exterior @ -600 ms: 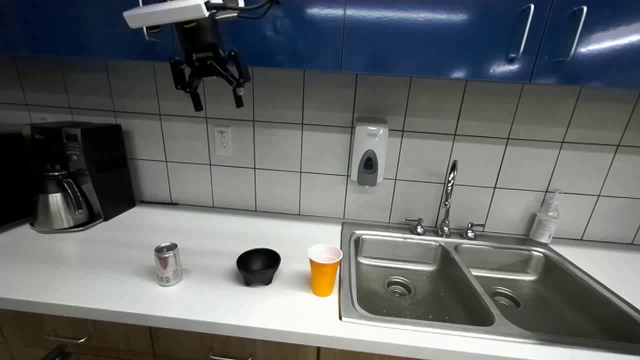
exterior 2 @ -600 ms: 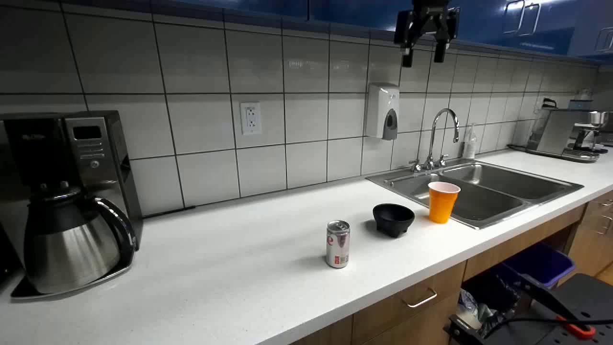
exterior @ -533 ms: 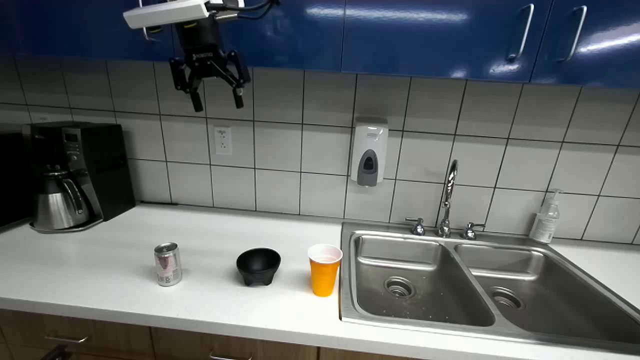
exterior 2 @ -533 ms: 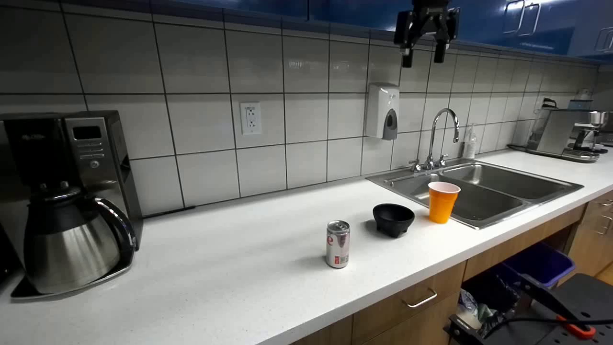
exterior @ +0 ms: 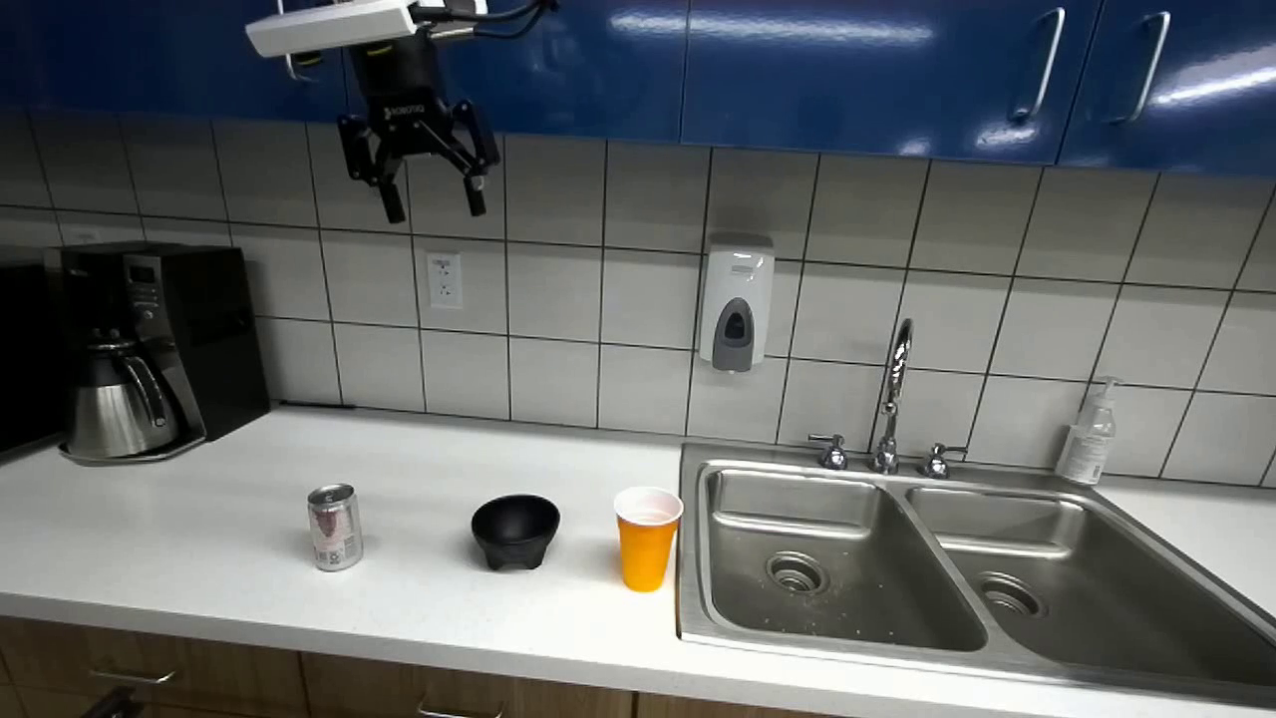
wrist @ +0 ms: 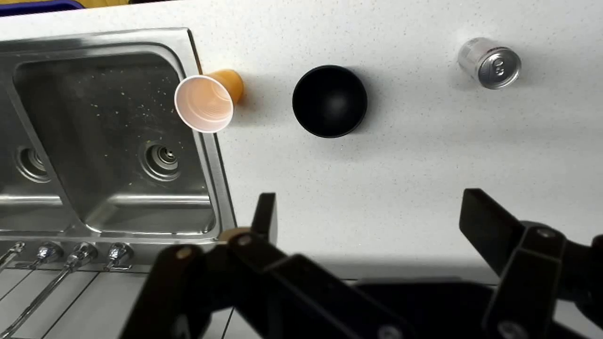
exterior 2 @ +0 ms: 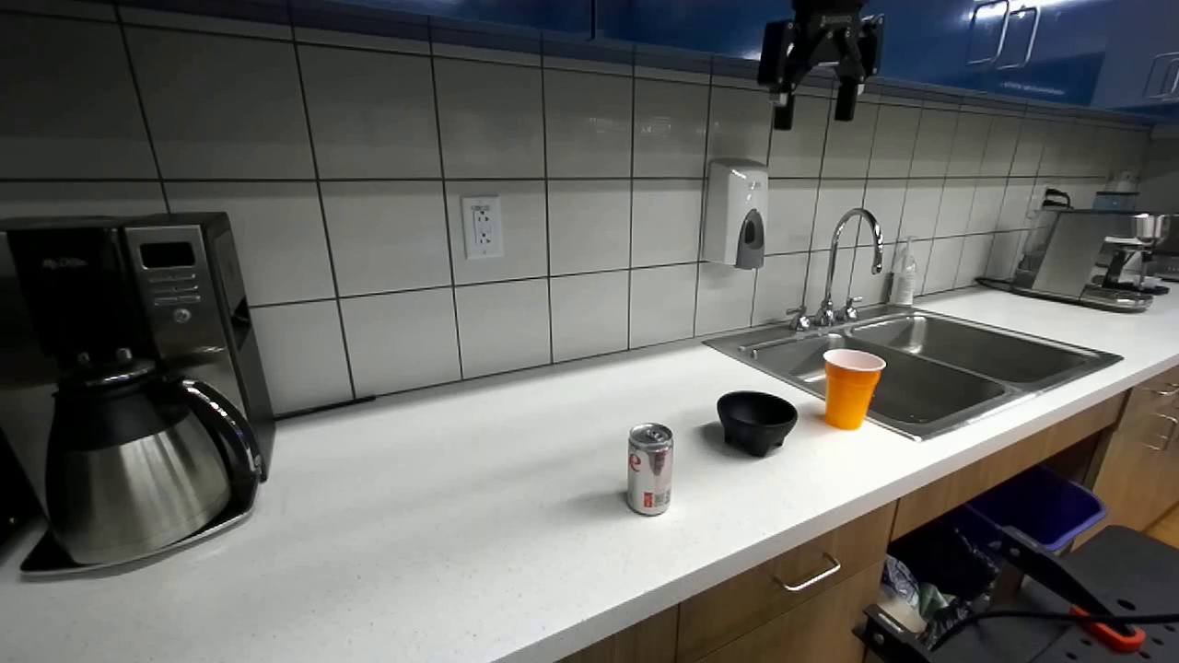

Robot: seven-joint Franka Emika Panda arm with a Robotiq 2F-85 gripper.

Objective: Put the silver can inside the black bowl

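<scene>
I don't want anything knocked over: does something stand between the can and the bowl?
Nothing visible stands between the can and the bowl. The orange cup is on the bowl's opposite side, by the sink.

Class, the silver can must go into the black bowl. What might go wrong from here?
The silver can stands upright, so the open gripper might tip it by descending off-centre. The black bowl narrows toward its base, so the can released against the rim might tip it. The orange cup stands past the bowl from the can, so overshooting might knock it.
</scene>
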